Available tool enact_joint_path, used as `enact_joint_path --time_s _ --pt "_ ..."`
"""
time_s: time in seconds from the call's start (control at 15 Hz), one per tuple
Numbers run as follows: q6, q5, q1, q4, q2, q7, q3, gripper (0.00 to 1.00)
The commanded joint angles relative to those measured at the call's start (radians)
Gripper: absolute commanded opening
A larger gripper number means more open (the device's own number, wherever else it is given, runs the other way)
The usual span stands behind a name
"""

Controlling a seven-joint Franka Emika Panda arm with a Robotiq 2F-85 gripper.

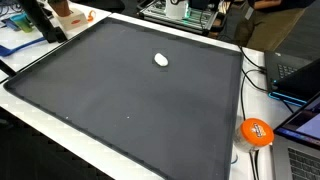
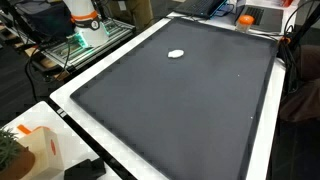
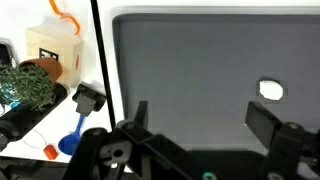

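Gripper (image 3: 200, 132): seen in the wrist view only, at the lower edge of the picture. Its jaws stand wide apart and nothing lies between the fingers (image 3: 262, 122). It holds nothing and touches nothing.

Nearest thing: a small white oval object (image 3: 270, 90). It lies flat on the dark mat (image 3: 180, 60), ahead of the gripper and toward the right side of the wrist picture, apart from the fingers. Both exterior views show the same white oval object (image 1: 161, 60) (image 2: 177, 54) lying alone on the mat (image 1: 130, 115) (image 2: 180, 115), in the part toward the far edge. What the object is cannot be told at this size.

Mat: it covers most of the white worktop (image 1: 228, 168) (image 2: 72, 98), and a pale border is left bare around it.

Off the mat, in the wrist view: a potted plant (image 3: 25, 88), a pale box (image 3: 48, 48) just behind the plant, a separate orange thing by the box, a black block (image 3: 88, 98) near the edge of the worktop (image 3: 106, 50), a blue tool (image 3: 72, 140) and a small orange block (image 3: 50, 152) just beside the tool.

In an exterior view an orange round thing (image 1: 256, 132) sits just off the mat's near corner, well apart from the white oval object.
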Motion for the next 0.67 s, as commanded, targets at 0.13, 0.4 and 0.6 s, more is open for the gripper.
enact_joint_path --time_s 0.13,0.4,0.6 --pt "-0.005 -0.007 0.012 0.003 0.000 0.007 -0.008 1.00" --pt "-0.005 -0.007 0.012 0.003 0.000 0.007 -0.008 1.00" --pt "-0.058 0.034 0.041 0.013 0.001 0.005 0.003 1.00"
